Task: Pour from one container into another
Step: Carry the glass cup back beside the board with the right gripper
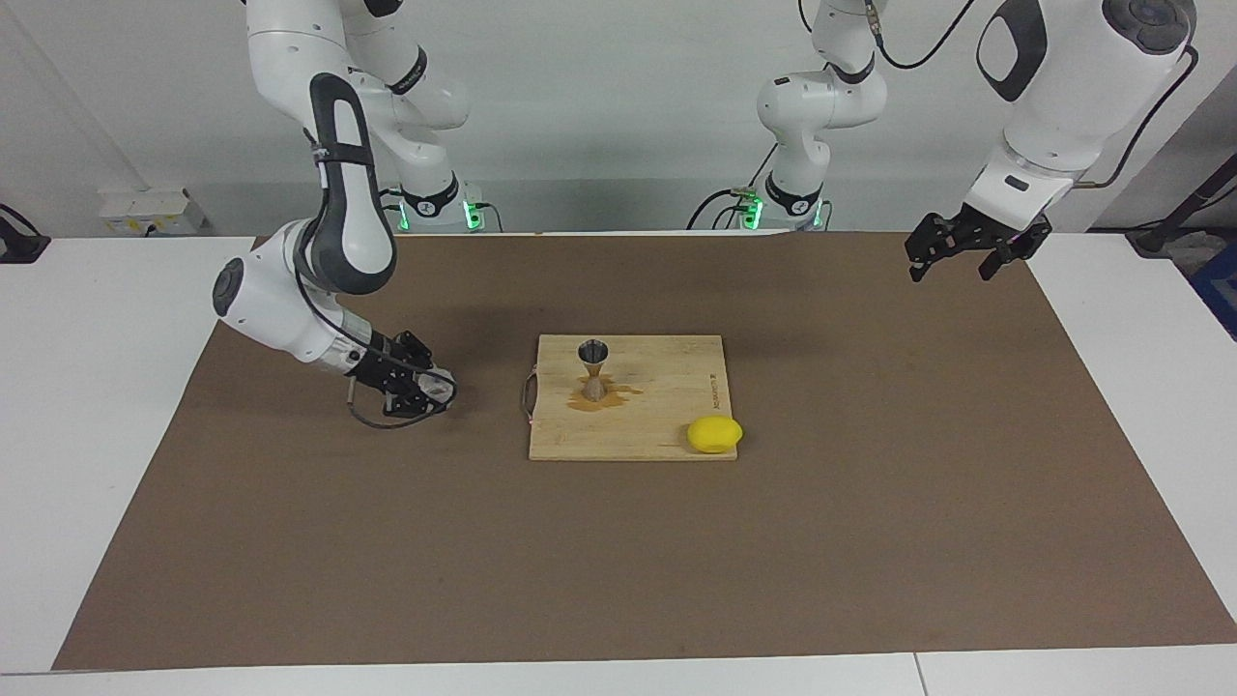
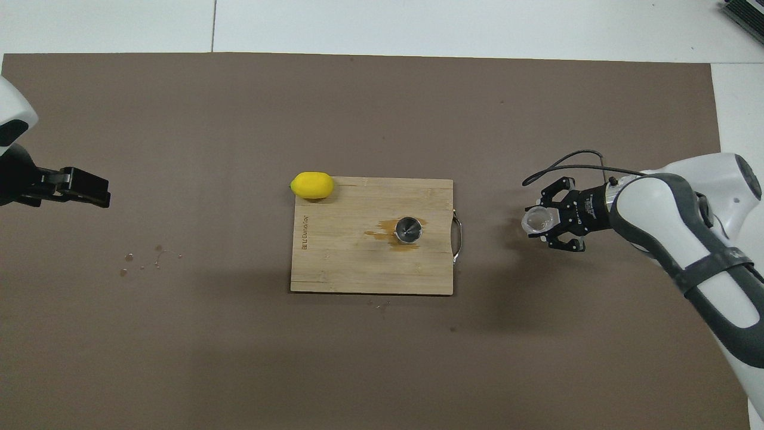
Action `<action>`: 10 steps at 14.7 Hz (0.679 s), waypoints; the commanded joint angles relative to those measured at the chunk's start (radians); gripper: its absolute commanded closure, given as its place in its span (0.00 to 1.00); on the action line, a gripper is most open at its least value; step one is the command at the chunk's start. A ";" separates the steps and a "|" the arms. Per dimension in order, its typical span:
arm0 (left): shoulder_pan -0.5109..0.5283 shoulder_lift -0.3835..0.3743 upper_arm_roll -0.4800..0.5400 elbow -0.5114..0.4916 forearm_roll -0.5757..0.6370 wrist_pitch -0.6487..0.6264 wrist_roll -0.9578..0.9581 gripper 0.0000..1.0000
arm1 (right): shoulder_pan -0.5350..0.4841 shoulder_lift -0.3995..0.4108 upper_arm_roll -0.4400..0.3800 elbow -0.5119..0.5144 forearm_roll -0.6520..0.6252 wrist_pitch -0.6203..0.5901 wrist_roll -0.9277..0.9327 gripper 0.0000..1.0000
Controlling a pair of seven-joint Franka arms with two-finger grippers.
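Right gripper point(image 1: 425, 391) sits low over the mat point(image 1: 870, 503), toward the right arm's end of the table, well apart from the board point(image 1: 667, 425). Its jaws are clamped on the cup point(image 2: 535, 220), held side-on with the mouth showing in the overhead view; the cup looks empty. The low pose off the board probably means the cup is being parked clear of the work area, so the pour itself seems done.

The jigger point(image 1: 592, 368) stands upright on the board, toward the handle end, with a brown puddle point(image 1: 609, 396) around its foot, so some liquid missed. Nothing touches the jigger.

The lemon point(image 1: 715, 434) rests at the board corner farther from the robots, toward the left arm's end, overhanging the edge. It is well apart from the jigger.

Left gripper point(image 1: 969, 247) hangs in the air over the mat edge at the left arm's end, jaws apart, holding nothing; this arm waits.

A few droplets point(image 2: 143, 260) dot the mat toward the left arm's end.

Room: open mat all around the right gripper, and the board handle point(image 2: 458, 239) is the closest edge, still a clear gap away. Setting down needs the cup turned upright first, or it could roll. The wet board is a slip risk for the jigger if bumped.
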 commanded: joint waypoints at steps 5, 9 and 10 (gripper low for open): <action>-0.038 -0.023 0.041 -0.016 -0.007 0.004 -0.016 0.00 | -0.079 0.026 0.013 -0.034 0.034 -0.017 -0.134 0.73; -0.036 -0.023 0.041 -0.015 -0.007 0.015 -0.013 0.00 | -0.080 0.017 0.007 -0.053 0.032 0.009 -0.132 0.01; -0.036 -0.023 0.041 -0.015 -0.007 0.015 0.000 0.00 | -0.085 0.014 0.006 -0.061 0.025 0.008 -0.126 0.00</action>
